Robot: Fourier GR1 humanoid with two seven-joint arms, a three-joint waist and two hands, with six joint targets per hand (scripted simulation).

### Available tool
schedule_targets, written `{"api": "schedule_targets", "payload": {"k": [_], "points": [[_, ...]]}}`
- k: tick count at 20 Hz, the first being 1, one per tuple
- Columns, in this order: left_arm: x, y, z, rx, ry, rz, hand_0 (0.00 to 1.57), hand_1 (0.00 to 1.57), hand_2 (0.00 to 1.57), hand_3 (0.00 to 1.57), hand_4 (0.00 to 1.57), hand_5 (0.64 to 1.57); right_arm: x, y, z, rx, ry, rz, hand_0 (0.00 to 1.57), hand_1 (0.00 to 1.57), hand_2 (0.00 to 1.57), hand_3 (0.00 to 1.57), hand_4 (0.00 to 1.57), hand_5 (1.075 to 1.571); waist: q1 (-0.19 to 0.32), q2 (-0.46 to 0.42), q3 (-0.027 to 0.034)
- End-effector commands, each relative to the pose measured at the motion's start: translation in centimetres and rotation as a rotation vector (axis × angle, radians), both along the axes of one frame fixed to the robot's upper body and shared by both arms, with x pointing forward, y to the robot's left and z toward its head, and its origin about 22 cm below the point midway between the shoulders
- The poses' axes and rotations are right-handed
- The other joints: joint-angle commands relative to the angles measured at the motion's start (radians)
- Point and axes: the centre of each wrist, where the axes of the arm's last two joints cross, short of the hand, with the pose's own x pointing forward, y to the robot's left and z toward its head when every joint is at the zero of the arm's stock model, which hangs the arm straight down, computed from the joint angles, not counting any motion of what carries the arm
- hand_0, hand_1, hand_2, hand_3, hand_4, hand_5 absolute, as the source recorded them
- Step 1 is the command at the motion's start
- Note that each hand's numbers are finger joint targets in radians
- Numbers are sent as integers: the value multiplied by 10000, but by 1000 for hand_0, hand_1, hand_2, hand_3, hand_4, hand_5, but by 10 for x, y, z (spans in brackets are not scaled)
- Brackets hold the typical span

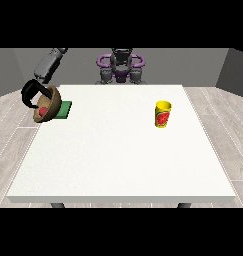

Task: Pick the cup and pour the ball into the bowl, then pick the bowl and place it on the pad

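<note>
White table point(123, 165) (large) on pale plank floor point(228, 150)

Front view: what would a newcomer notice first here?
The brown round bowl, tilted with a red ball inside, is held by the black hand at the view's left, over the white table's edge. A green flat pad lies beside it. A yellow cup stands upright, right.

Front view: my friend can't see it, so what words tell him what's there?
The hand at the view's left holds a tilted brown bowl with a red ball inside, beside a green pad. A yellow cup stands upright on the white table.
</note>
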Motion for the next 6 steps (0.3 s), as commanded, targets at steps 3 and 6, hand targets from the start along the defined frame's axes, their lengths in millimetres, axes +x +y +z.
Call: {"api": "schedule_targets", "payload": {"k": [3,6], "points": [[17,-31,-28,-57,796,-184,0,0,0,0,1190,1569,9,5,9,-211,1021,481,0,0,0,0,0,1395,-105,-1000,16],[10,-23,-52,-166,1473,-36,0,0,0,0,1190,1569,7,-16,51,-565,1000,760,0,0,0,0,200,1375,-268,-1624,4]]}}
